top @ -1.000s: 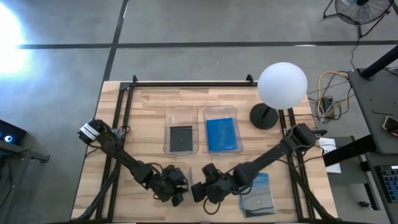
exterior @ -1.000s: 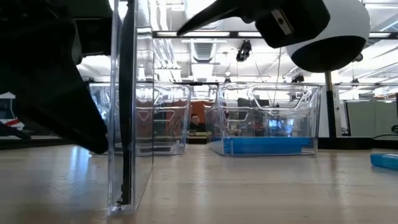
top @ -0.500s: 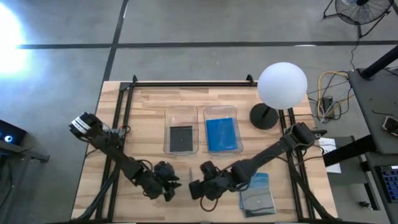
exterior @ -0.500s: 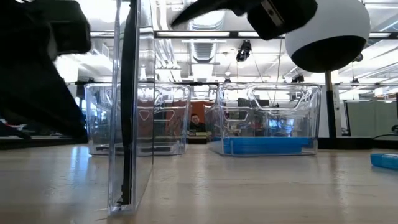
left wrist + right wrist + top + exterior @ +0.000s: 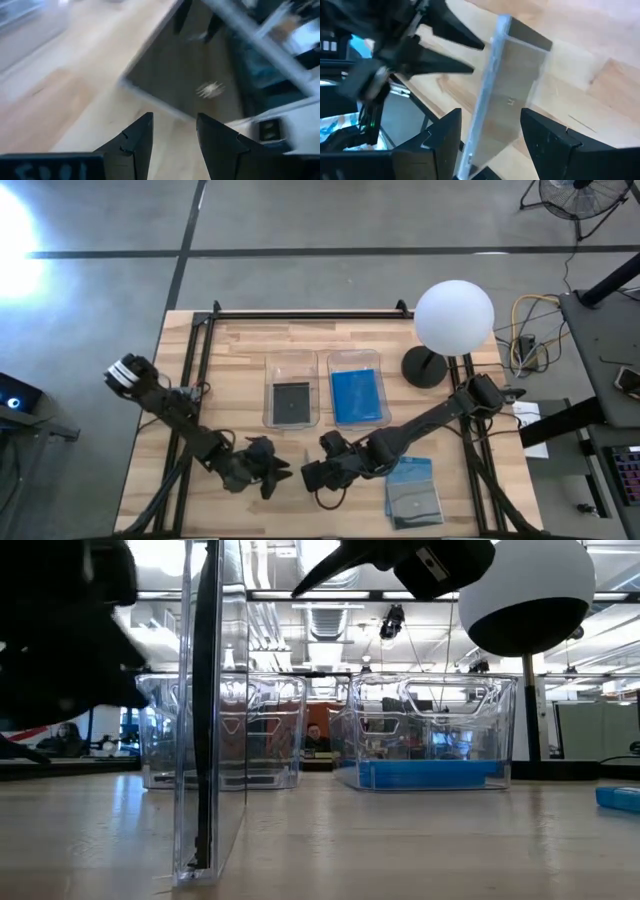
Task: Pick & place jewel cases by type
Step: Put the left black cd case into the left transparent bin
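A dark, clear-fronted jewel case stands upright on its lower edge near the table's near edge. My right gripper is open. Its fingers stand on either side of the case, coming from the table's right. My left gripper is open too and points at the case from the left, a short way off. In the high view the left gripper and the right gripper face each other. A blue case and a dark grey case lie flat to the right.
Two clear bins sit mid-table: the left bin holds a black case, the right bin a blue case. A white globe lamp on a black base stands far right. A metal frame borders the far edge.
My left gripper has drawn back from the upright case toward the table's left. My right gripper has hardly moved, still around the case. The case has stayed upright on its edge in the same place.
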You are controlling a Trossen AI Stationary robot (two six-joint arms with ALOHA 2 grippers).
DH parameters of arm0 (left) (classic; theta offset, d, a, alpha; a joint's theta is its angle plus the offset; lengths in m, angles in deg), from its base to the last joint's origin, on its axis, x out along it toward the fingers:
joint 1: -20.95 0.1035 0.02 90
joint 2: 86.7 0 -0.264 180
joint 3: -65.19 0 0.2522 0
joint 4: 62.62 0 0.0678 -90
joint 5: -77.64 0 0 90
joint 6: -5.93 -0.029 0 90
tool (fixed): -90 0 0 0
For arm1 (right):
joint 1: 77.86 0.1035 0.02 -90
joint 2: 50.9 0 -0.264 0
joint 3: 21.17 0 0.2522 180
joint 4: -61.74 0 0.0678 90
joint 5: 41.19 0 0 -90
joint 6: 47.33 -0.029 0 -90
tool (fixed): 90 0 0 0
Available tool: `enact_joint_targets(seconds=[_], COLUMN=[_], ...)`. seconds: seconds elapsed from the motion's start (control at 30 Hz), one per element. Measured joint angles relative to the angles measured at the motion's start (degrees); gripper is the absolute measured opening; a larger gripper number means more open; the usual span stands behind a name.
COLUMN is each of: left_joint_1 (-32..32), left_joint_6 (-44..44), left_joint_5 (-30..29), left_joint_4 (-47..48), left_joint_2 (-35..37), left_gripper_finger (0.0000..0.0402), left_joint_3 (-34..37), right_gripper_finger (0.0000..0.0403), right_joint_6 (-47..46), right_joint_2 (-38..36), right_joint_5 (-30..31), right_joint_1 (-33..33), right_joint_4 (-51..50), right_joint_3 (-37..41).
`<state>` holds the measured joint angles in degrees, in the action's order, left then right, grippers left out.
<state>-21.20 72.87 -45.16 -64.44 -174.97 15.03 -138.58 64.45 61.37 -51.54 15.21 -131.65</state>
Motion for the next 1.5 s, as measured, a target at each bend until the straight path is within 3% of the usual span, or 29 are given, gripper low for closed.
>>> enact_joint_targets(seconds=[0.13, 0.57, 1.07, 1.27, 1.5], left_joint_1=[0.83, 2.96, 4.42, 4.36, 2.53], left_joint_6=[-3.12, -5.54, -8.14, -9.28, -6.01], left_joint_5=[1.19, -0.36, -1.18, -1.19, -1.17], left_joint_4=[-5.54, -8.51, -11.62, -11.27, -1.82], left_joint_2=[-1.47, -3.34, -7.57, -7.57, -7.57], left_gripper_finger=[0.0133, 0.0133, 0.0133, 0.0133, 0.0133], left_joint_3=[-0.81, -1.91, -5.45, -5.36, -4.57], right_gripper_finger=[0.0198, 0.0198, 0.0198, 0.0198, 0.0177], right_joint_6=[-0.16, 1.08, 0.31, 0.02, -0.13], right_joint_2=[0.04, 0.11, 0.13, 0.13, 0.13], right_joint_5=[-1.1, -1.99, -3.68, -4.26, -5.8], right_joint_1=[0.01, -0.25, -0.45, -0.45, -0.47], right_joint_4=[0.23, 7.12, 6.21, 6.02, 6.03], right_joint_3=[0.42, 3.63, 4.27, 4.97, 5.64])
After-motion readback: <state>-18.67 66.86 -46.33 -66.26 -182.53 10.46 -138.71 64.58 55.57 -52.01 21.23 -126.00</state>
